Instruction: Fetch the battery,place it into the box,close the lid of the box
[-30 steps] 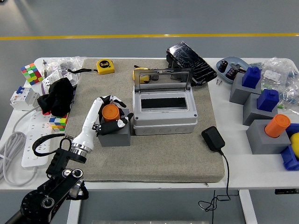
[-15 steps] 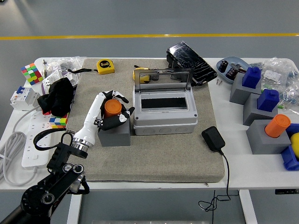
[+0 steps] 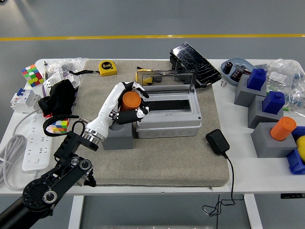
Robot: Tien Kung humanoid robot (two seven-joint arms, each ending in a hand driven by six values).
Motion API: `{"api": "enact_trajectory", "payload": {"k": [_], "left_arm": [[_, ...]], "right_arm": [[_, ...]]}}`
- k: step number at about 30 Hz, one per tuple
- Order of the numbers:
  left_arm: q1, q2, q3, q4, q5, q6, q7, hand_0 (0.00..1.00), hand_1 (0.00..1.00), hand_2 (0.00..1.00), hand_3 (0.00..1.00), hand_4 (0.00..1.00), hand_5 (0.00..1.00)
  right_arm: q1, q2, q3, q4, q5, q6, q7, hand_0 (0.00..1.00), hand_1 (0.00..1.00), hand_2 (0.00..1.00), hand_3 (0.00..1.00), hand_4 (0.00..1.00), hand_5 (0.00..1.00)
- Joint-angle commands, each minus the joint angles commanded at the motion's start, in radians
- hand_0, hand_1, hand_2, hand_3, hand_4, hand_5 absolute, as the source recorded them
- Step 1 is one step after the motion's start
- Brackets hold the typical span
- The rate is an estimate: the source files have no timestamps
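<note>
Single head view, set high on the robot's side, facing forward and down. The table (image 3: 248,179) fills the lower and middle frame, its near edge low in the picture; grey floor with a yellow line (image 3: 152,36) lies beyond. The left arm (image 3: 62,174) enters from the lower left corner. Medium distance; the mat (image 3: 157,162) is seen whole.

Robotics lab/workshop: white bench (image 3: 257,169) w/ grey work mat (image 3: 157,162), tape measure (image 3: 107,67) at 11 o'clock, power strip (image 3: 33,143) at 9, grey test fixtures (image 3: 269,138) at 3; grey floor w/ yellow line (image 3: 152,36) at 12.
</note>
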Motion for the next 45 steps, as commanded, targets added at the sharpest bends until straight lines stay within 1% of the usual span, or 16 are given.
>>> {"api": "enact_trajectory", "payload": {"k": [5,6,8,9,13,16,23,26,27,28,32,33,38,39,44,45], "left_arm": [[-0.089,0.007,0.069,-0.003,0.081,-0.006,0.070,0.257,0.189,0.210,0.395,0.770,0.002],[-0.108,0.006,0.082,0.003,0.101,-0.010,0.086,0.257,0.189,0.210,0.395,0.770,0.002],[-0.142,0.000,0.102,0.016,0.154,-0.032,0.132,0.257,0.189,0.210,0.395,0.770,0.002],[-0.162,-0.006,0.118,0.030,0.189,-0.040,0.152,0.257,0.189,0.223,0.398,0.773,0.002],[-0.216,-0.024,0.169,0.068,0.266,-0.055,0.194,0.257,0.189,0.223,0.398,0.773,0.002],[-0.249,-0.037,0.206,0.088,0.295,-0.065,0.217,0.257,0.191,0.209,0.409,0.783,0.002],[-0.329,-0.092,0.261,0.154,0.366,-0.072,0.268,0.258,0.191,0.210,0.415,0.792,0.002],[-0.359,-0.095,0.278,0.197,0.391,-0.073,0.278,0.258,0.191,0.210,0.415,0.792,0.002],[-0.366,-0.095,0.283,0.210,0.397,-0.072,0.278,0.257,0.192,0.210,0.428,0.825,0.002],[-0.376,-0.095,0.290,0.227,0.404,-0.072,0.279,0.257,0.192,0.210,0.428,0.825,0.002],[-0.399,-0.095,0.301,0.276,0.426,-0.065,0.270,0.257,0.192,0.210,0.428,0.825,0.002],[-0.402,-0.095,0.301,0.286,0.431,-0.062,0.265,0.265,0.223,0.224,0.436,0.908,0.036],[-0.404,-0.095,0.298,0.304,0.423,-0.051,0.237,0.265,0.223,0.224,0.436,0.908,0.036],[-0.402,-0.095,0.295,0.307,0.418,-0.052,0.230,0.346,0.506,0.477,0.639,0.998,0.188],[-0.392,-0.095,0.286,0.316,0.414,-0.048,0.215,0.346,0.506,0.477,0.639,0.998,0.188],[-0.391,-0.095,0.287,0.318,0.417,-0.047,0.214,0.373,0.584,0.616,0.736,0.998,0.270]], "right_arm": [[0.002,-0.002,-0.004,0.000,-0.001,0.001,-0.001,0.639,0.665,0.673,0.606,0.996,0.586],[0.003,-0.002,-0.005,0.000,-0.002,0.001,-0.001,0.639,0.665,0.673,0.606,0.996,0.586],[0.004,-0.003,-0.007,0.000,-0.002,0.001,-0.001,0.639,0.665,0.673,0.606,0.996,0.586],[0.005,-0.003,-0.008,0.000,-0.001,0.001,-0.001,0.639,0.664,0.673,0.606,0.995,0.587],[0.006,-0.003,-0.010,0.000,-0.002,0.002,-0.003,0.639,0.664,0.673,0.606,0.995,0.587],[0.006,-0.005,-0.013,0.000,-0.003,0.002,-0.003,0.639,0.665,0.674,0.607,0.996,0.585],[0.004,-0.006,-0.020,0.000,-0.010,0.005,-0.005,0.639,0.665,0.673,0.605,0.994,0.585],[0.005,-0.005,-0.027,0.000,-0.010,0.006,-0.004,0.639,0.665,0.673,0.605,0.994,0.585],[0.006,-0.006,-0.030,0.000,-0.009,0.006,-0.004,0.639,0.665,0.673,0.606,0.994,0.585],[0.006,-0.006,-0.033,0.000,-0.008,0.007,-0.003,0.639,0.665,0.673,0.606,0.994,0.585],[0.008,-0.008,-0.043,0.000,-0.003,0.007,-0.002,0.639,0.665,0.673,0.606,0.994,0.585],[0.008,-0.008,-0.043,0.000,-0.003,0.007,-0.002,0.639,0.665,0.673,0.606,0.994,0.585],[0.005,-0.009,-0.041,0.000,-0.005,0.007,-0.003,0.639,0.665,0.673,0.606,0.994,0.585],[0.003,-0.009,-0.041,0.000,-0.004,0.007,-0.003,0.640,0.665,0.673,0.606,0.994,0.585],[-0.003,-0.007,-0.037,0.000,-0.005,0.006,-0.003,0.640,0.665,0.673,0.606,0.994,0.585],[-0.003,-0.006,-0.038,0.000,-0.004,0.006,-0.003,0.639,0.664,0.673,0.606,0.994,0.585]]}}
